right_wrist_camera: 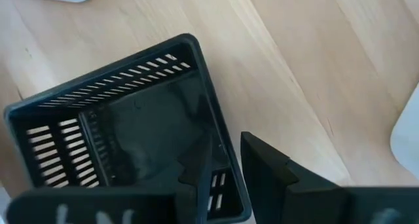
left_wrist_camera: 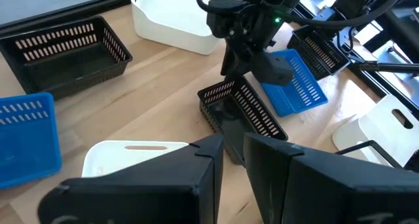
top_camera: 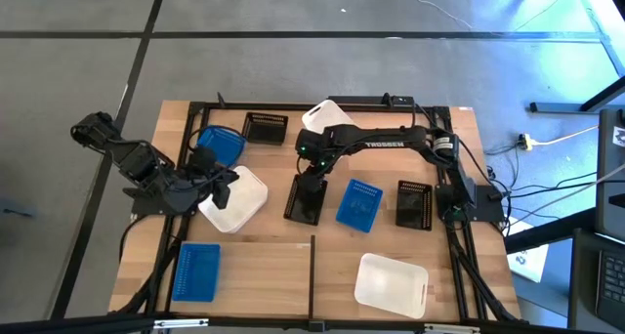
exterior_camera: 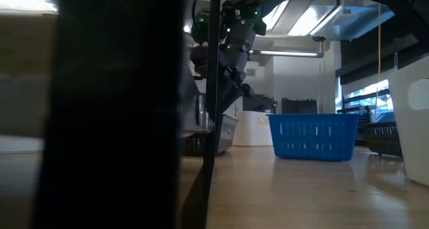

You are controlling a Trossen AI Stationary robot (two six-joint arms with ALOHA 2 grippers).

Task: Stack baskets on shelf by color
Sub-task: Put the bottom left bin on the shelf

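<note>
Wooden shelf (top_camera: 264,266), arm (top_camera: 391,137) lettered TROSSEN

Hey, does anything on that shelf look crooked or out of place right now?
The black basket under the right gripper sits flat on the surface, its fingers part open at one wall. The other baskets lie scattered at mixed angles, none stacked.

The only lettering I can read is "TROSSEN", in white capitals along the dark forearm of the right arm (top_camera: 386,141), which reaches across the far side of the surface toward nine o'clock. Nothing else carries legible text, numbers or signs.
</note>
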